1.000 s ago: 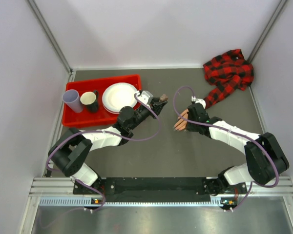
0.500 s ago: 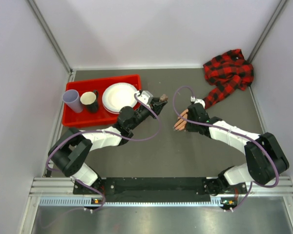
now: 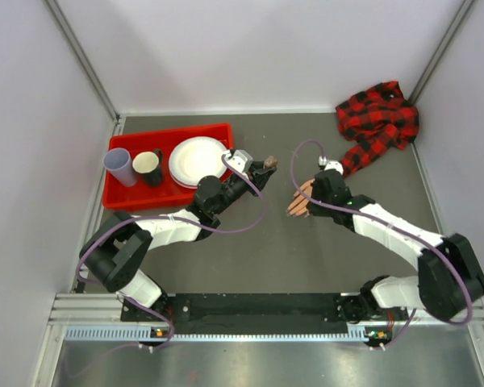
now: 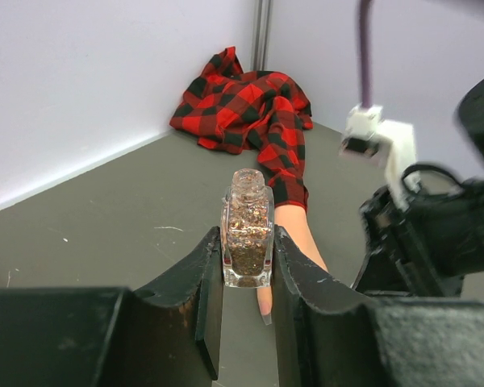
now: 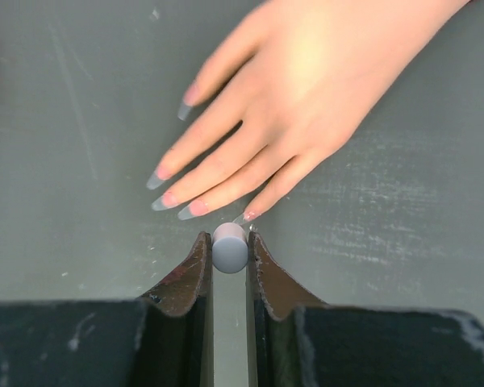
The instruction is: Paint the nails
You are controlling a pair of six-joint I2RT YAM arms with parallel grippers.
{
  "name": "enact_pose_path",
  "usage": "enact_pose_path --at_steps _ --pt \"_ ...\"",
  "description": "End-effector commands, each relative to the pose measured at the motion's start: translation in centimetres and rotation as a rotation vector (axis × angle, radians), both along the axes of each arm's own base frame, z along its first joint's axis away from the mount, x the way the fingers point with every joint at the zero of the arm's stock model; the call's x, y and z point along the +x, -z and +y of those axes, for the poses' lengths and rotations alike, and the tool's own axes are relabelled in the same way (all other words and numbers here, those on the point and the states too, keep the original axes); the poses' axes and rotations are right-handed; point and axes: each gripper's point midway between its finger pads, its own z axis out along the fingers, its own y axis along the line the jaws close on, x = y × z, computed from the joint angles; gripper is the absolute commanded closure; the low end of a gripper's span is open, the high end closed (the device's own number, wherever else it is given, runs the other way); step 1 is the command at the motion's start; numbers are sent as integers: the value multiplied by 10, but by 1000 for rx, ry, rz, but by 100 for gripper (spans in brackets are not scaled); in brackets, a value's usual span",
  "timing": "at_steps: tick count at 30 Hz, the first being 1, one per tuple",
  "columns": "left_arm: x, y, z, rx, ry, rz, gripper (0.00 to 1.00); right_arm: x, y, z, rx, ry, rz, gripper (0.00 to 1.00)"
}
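Observation:
The peach mannequin hand point(image 5: 306, 89) lies flat on the grey table, its fingers pointing toward my right wrist camera. Its long grey-tipped nails point(image 5: 165, 203) show clearly. My right gripper point(image 5: 229, 242) is shut on the round grey brush cap point(image 5: 230, 247), which sits just below the little finger's nail point(image 5: 244, 218). My left gripper point(image 4: 248, 242) is shut on the clear glitter polish bottle point(image 4: 248, 230), held upright with its neck uncapped, to the left of the hand point(image 3: 300, 201). The red-and-black plaid sleeve point(image 3: 379, 121) runs off to the far right corner.
A red tray point(image 3: 117, 197) at the back left holds a white plate point(image 3: 198, 160), a lavender cup point(image 3: 118, 165) and a cream cup with a dark inside point(image 3: 148, 165). Pale walls close in the table on three sides.
My right arm's elbow and forearm have swung slightly to the right, with the wrist staying over the fingertips. The left arm and bottle have not moved.

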Motion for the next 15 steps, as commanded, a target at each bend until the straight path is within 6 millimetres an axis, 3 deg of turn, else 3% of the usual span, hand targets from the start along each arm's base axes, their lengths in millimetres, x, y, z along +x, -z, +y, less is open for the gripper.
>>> enact_pose_path --at_steps 1,2,4,6,10,13,15 --pt "-4 -30 1 -76 20 -57 100 -3 -52 -9 14 24 -113 100" --pt "-6 -35 2 -85 23 -66 100 -4 -71 -11 31 31 -150 100" --pt "-8 -37 3 -87 30 -57 100 -14 -80 -20 11 35 -146 100" --pt "-13 -48 4 -95 46 -69 100 -23 -102 -25 39 39 -189 100" --pt "-31 -58 3 -90 113 -47 100 -46 -124 -27 86 -14 -205 100" --pt "-55 -60 0 -71 219 -20 100 -65 -137 -19 122 -105 -184 100" --pt "-84 -57 -6 -40 367 13 100 -77 -150 -12 157 -178 -177 100"
